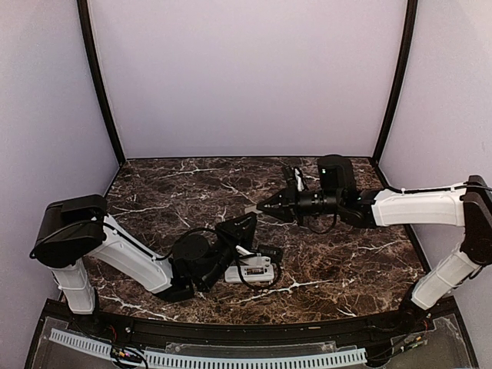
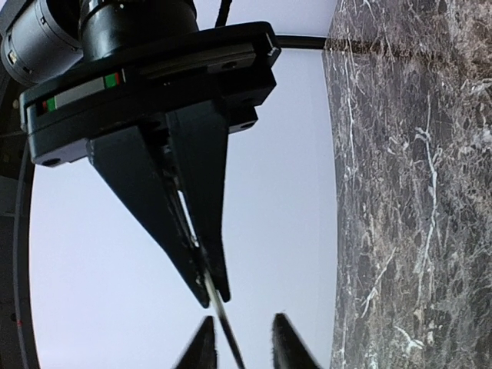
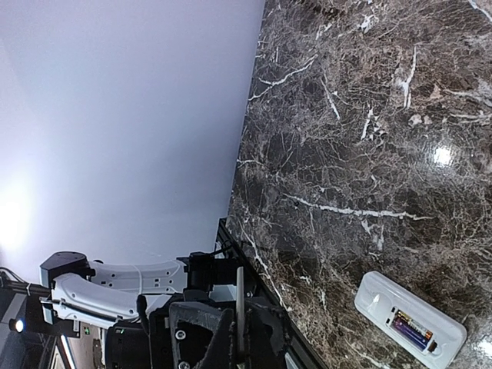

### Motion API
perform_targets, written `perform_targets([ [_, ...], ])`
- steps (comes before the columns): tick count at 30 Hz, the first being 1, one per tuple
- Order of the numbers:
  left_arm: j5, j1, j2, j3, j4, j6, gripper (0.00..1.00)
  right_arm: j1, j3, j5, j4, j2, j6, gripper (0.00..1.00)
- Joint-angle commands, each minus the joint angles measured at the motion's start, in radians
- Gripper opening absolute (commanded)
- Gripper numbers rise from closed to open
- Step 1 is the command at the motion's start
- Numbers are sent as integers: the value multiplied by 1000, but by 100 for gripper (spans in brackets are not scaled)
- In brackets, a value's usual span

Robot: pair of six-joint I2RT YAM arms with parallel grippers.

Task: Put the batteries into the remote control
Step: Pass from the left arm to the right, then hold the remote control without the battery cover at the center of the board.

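Note:
The white remote control (image 1: 250, 270) lies back-up on the marble near the left arm, its bay open; in the right wrist view the remote control (image 3: 382, 297) shows dark batteries (image 3: 412, 333) in the bay. Above the table my right gripper (image 1: 261, 207) is shut on a thin flat grey cover piece (image 1: 251, 208), which the right wrist view shows edge-on as a cover piece (image 3: 241, 288) between the fingers of my right gripper (image 3: 241, 314). My left gripper (image 2: 242, 346) faces it, jaws slightly open around the cover piece's (image 2: 223, 319) other end, close to the left finger.
Dark veined marble table (image 1: 346, 261) with pale walls behind and to the sides. A black rail (image 1: 231, 330) runs along the near edge by the arm bases. The left arm's cable loops beside the remote.

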Motion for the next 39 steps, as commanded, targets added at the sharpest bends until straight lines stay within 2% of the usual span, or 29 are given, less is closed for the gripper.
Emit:
perform_targets([
  [1, -24, -8, -25, 6, 271, -17, 38, -7, -16, 13, 14, -41, -19, 0],
  [6, -55, -8, -34, -11, 262, -69, 59, -21, -20, 39, -43, -66, -54, 0],
  [8, -77, -8, -54, -25, 206, -126, 65, -27, -21, 57, -92, -82, -81, 0],
  [9, -90, -8, -78, -31, 124, -154, 69, -32, -22, 69, -116, -92, -96, 0],
  [10, -95, -8, -96, -40, 69, -235, 70, -36, -25, 79, -139, -102, -110, 0],
  [11, -100, -8, -142, -43, -82, -286, 72, -43, -30, 88, -158, -116, -123, 0],
  [12, -97, -8, -169, -37, -176, -423, 72, -47, -35, 96, -176, -128, -131, 0],
  [13, -66, -5, -233, -29, -409, -509, 73, -53, -41, 102, -189, -139, -142, 0],
  [14, -40, 0, -268, 1, -670, -687, 73, -57, -46, 108, -205, -149, -151, 0],
  [15, 39, 16, -335, 43, -794, -878, 74, -58, -51, 115, -222, -159, -162, 0],
  [16, 96, 30, -390, 64, -1012, -968, 74, -59, -54, 125, -238, -168, -176, 0],
  [17, 210, 64, -411, 101, -1094, -1112, 74, -60, -59, 130, -247, -178, -184, 0],
  [18, 275, 81, -446, 114, -1230, -1172, 74, -59, -67, 132, -252, -188, -190, 0],
  [19, 399, 111, -459, 132, -1285, -1262, 75, -60, -75, 131, -254, -198, -198, 0],
  [20, 461, 126, -478, 139, -1382, -1297, 77, -59, -83, 129, -257, -208, -207, 0],
  [21, 587, 149, -483, 151, -1434, -1351, 78, -60, -91, 128, -265, -218, -218, 0],
  [22, 723, 158, -482, 156, -1525, -1371, 82, -60, -101, 129, -273, -229, -227, 0],
  [24, 840, 171, -462, 165, -1642, -1399, 86, -59, -127, 135, -286, -250, -243, 0],
  [26, 879, 175, -437, 161, -1721, -1396, 90, -58, -165, 141, -278, -269, -245, 0],
  [33, 923, 261, -403, 146, -1733, -1340, 99, -56, -292, 146, -197, -345, -248, 0],
  [39, 896, 268, -219, 193, -1726, -1299, 99, -53, -345, 152, -179, -389, -286, 0],
])
